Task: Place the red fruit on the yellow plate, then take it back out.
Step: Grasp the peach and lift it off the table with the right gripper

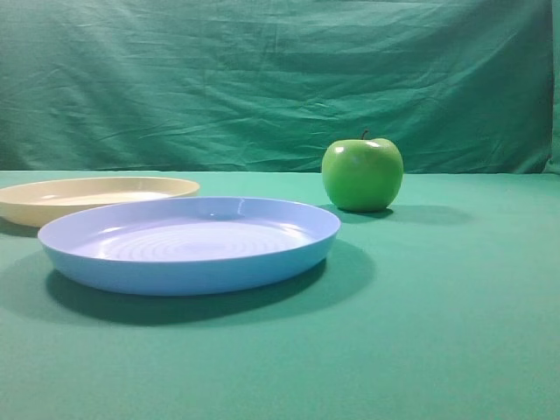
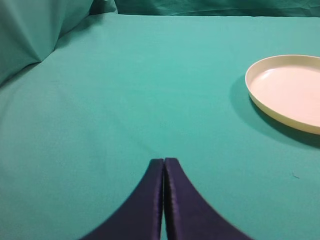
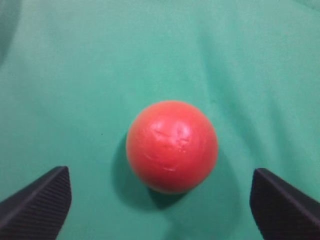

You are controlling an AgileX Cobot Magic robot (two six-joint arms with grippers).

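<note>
The red fruit [image 3: 172, 146] lies on the green-covered counter [image 3: 75, 75] between the widely spread jaws of the right claw [image 3: 162, 207], untouched. The yellow plate [image 2: 290, 92] sits bare, so either placing remains or everything is finished. The left claw [image 2: 164, 167] is pressed together, idle.

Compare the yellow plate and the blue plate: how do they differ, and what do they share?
1. Colour: the yellow plate is pale cream; the blue plate is light blue.
2. Apparent size: the blue plate looks larger, though it also lies nearer the camera in the high view.
3. Position: the yellow plate lies behind and left of the blue plate.
Shared: both are shallow, round, low-rimmed, empty, and lie flat on the green cloth.
</note>
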